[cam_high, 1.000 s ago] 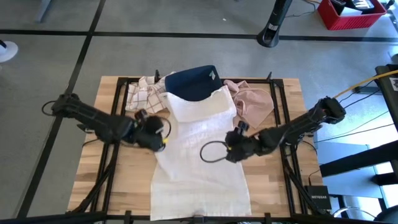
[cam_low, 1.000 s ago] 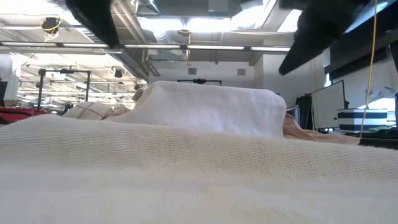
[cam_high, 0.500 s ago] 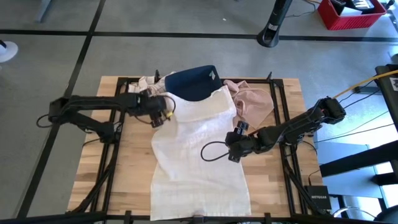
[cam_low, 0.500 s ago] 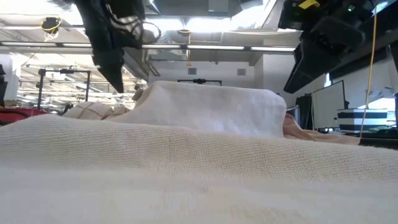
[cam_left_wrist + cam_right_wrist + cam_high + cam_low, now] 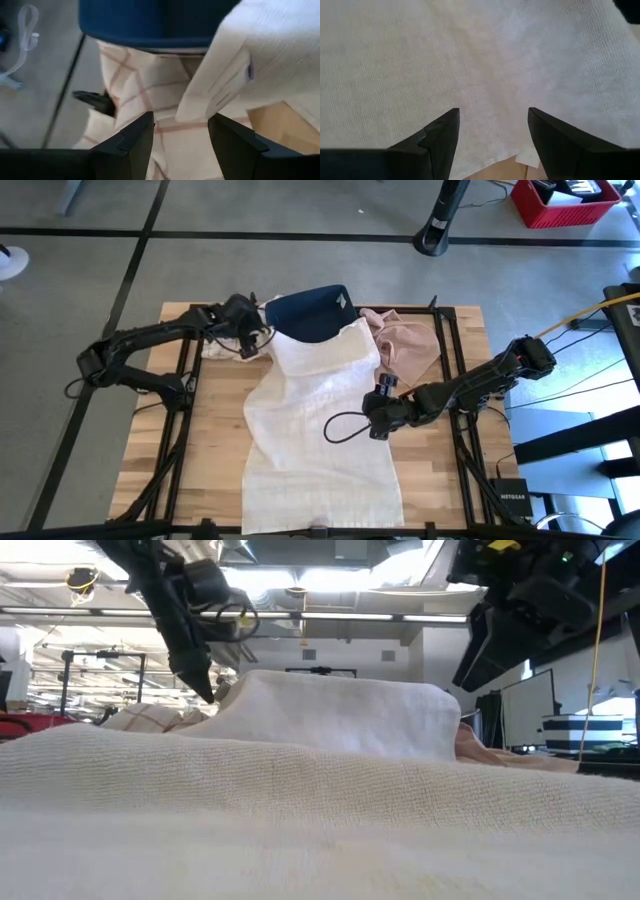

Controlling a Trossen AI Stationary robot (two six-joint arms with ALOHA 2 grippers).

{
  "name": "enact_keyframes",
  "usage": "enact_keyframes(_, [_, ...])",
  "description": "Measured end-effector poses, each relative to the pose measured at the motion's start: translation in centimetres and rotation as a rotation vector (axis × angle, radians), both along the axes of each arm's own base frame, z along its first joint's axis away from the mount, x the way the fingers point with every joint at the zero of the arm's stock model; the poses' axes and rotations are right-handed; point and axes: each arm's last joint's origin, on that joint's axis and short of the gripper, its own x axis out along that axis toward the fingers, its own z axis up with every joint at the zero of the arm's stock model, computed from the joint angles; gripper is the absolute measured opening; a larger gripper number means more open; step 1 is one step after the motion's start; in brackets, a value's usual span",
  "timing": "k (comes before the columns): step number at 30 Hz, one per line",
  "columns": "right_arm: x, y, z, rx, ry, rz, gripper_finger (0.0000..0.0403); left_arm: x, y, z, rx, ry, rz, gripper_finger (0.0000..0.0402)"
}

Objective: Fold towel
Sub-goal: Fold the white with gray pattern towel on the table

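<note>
The white towel (image 5: 318,420) lies spread lengthwise down the middle of the table (image 5: 205,470), its near end hanging at the front edge and its far end running up against a heap of other things at the back edge: a dark blue bin (image 5: 308,312), a checked cloth (image 5: 228,330) toward the back-left corner, and a pink cloth (image 5: 408,348) toward the back-right. The towel looks rumpled but unfolded; no edge has yet been brought over onto another, so I judge the folding hardly begun, with all folds left to make.

The left gripper (image 5: 247,340) is at the towel's far-left corner, just beside the checked cloth. Its wrist view shows the 2 fingers (image 5: 135,142) parted with that corner (image 5: 210,95) between and ahead of them, nothing grasped. The right gripper (image 5: 378,420) hovers over the towel's right edge near the middle of the table; its fingers (image 5: 442,137) are also spread apart above the weave, with a small label (image 5: 526,158) at the hem and bare wood just beyond it.

A grasp on both sides seems the likely next need.
</note>
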Motion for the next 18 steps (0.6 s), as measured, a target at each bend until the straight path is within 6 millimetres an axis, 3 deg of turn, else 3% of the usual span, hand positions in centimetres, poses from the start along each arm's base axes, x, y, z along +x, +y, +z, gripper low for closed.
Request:
enact_keyframes(7, [0.0,-0.1,0.0,-0.084,0.026,0.069,0.0237,0.2,1.9,-2.1,-0.015,-0.068,-0.127,0.0180])
enact_keyframes(14, [0.0,-0.1,0.0,-0.124,0.051,0.128,0.0237,0.5,1.2,-3.4,-0.196,-0.091,-0.199,0.0180])
enact_keyframes(18, [0.1,-0.2,0.1,-0.147,0.057,0.143,0.0237,0.9,0.9,-3.4,-0.210,-0.120,-0.201,0.0180])
